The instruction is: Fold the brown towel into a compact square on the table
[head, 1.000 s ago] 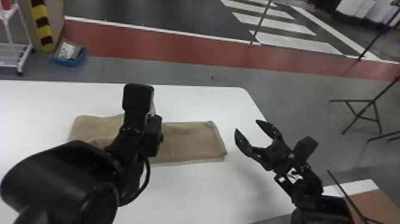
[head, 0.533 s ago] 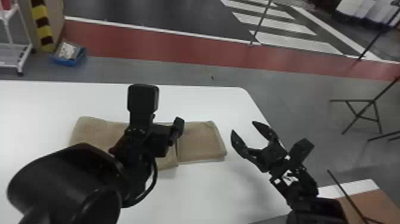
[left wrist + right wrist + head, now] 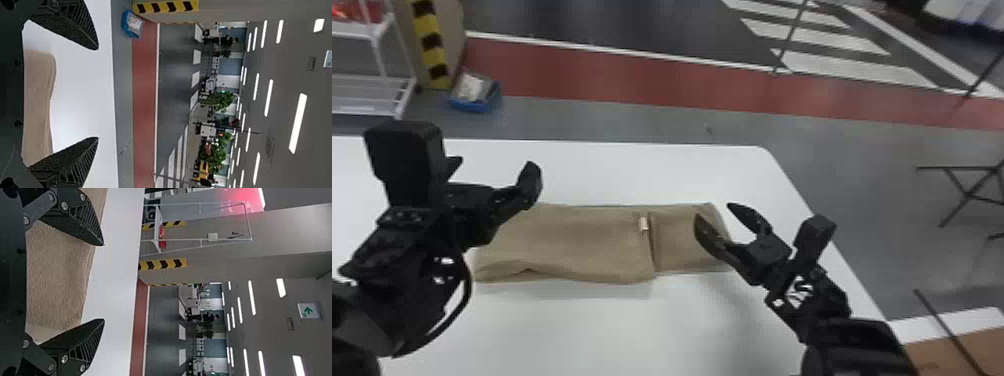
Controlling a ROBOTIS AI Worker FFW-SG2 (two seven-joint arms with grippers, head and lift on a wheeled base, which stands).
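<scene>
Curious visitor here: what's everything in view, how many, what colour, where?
Towel: one, brown, folded, on table
Table: one, white, under towel
Box: one, blue, floor beyond table
Rack: one, white, left
Warning bands: several, yellow-black, background
Floor strip: one, red, background
Floor stripes: several, white, beyond strip
Stand legs: several, black, right
Panel: one, brown, lower right
Plants: several, green, background
Ceiling lights: several, white, overhead
Sign: one, green-white, background
Left gripper: one, black, open, above towel's left
Right gripper: one, black, open, above towel's right

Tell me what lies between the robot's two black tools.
In the head view, the folded brown cloth towel on the white table lies between left tool and right tool.
</scene>
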